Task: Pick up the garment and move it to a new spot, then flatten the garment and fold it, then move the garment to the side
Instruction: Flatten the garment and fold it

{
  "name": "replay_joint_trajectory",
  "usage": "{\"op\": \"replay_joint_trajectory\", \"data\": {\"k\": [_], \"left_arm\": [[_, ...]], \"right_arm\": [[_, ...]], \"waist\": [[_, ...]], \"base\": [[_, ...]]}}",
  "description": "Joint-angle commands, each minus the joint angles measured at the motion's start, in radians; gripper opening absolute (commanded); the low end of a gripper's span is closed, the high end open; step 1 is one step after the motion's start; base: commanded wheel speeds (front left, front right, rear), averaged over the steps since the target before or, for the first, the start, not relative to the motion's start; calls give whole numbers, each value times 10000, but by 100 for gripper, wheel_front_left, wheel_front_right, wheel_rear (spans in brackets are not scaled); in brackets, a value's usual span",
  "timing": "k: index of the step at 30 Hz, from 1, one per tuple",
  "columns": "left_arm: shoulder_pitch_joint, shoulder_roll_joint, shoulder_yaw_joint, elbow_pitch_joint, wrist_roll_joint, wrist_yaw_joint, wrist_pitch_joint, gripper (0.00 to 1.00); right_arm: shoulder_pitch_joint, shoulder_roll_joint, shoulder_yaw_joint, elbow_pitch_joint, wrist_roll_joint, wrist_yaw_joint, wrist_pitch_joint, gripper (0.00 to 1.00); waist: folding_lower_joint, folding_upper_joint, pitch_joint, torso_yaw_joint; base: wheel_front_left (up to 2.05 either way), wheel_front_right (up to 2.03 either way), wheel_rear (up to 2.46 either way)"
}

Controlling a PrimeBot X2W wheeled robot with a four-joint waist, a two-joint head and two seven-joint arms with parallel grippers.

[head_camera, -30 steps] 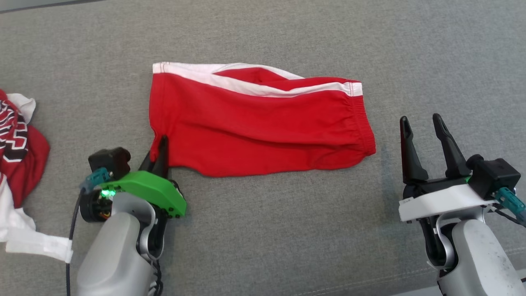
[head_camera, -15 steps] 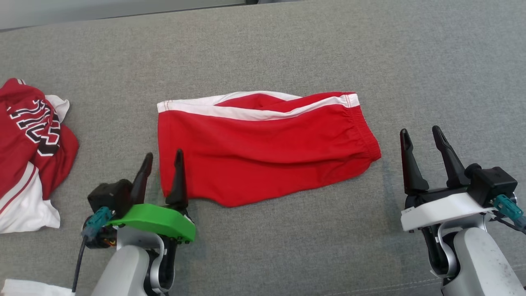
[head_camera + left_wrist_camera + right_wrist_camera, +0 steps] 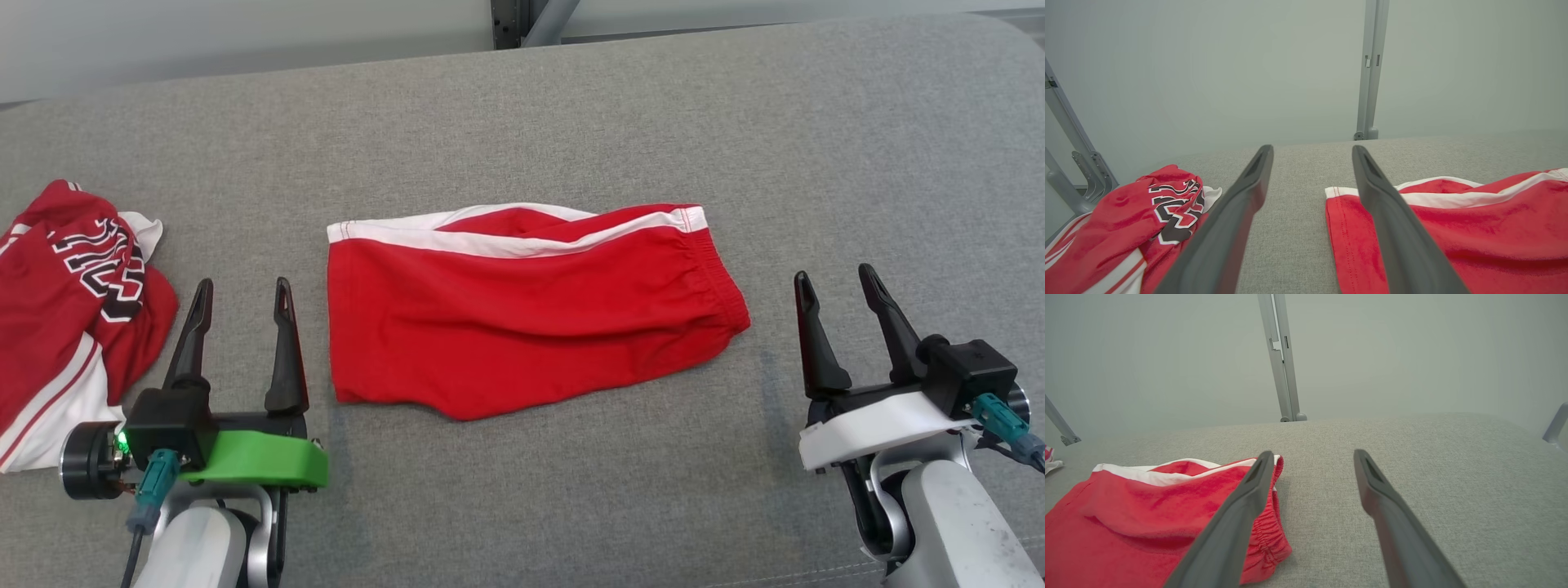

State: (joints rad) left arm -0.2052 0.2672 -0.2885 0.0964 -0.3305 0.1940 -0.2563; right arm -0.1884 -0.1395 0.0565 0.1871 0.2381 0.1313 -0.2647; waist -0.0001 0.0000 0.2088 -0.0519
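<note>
On the grey fabric counter (image 3: 571, 490), folded red-and-white shorts (image 3: 522, 327) lay between the left end effector (image 3: 242, 286) and right end effector (image 3: 834, 274), both released; pinching every layer at each end should prevent unfolding.

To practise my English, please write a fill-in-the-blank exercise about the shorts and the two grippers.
1. The shorts are mostly ____ in colour.
2. The left gripper is ____, not shut.
3. The right gripper holds ____.
4. The crumpled jersey lies on the robot's ____ side.

Missing words: red; open; nothing; left.
</note>
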Motion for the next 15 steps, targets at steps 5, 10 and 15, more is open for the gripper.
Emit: {"op": "replay_joint_trajectory", "data": {"k": [5,10,15], "left_arm": [[423,127,-28,-349,30,196,164,100],[294,133,-114,-406,41,188,245,100],[-51,64,-253,-407,95,140,284,100]], "right_arm": [[106,-77,-4,117,-61,-10,-22,100],[-110,-153,-39,210,-24,-10,3,100],[-678,-424,60,599,33,-10,175,100]], "waist": [[1,0,-65,57],[1,0,11,186],[1,0,241,419]], "base": [[0,0,0],[0,0,0],[0,0,0]]}}
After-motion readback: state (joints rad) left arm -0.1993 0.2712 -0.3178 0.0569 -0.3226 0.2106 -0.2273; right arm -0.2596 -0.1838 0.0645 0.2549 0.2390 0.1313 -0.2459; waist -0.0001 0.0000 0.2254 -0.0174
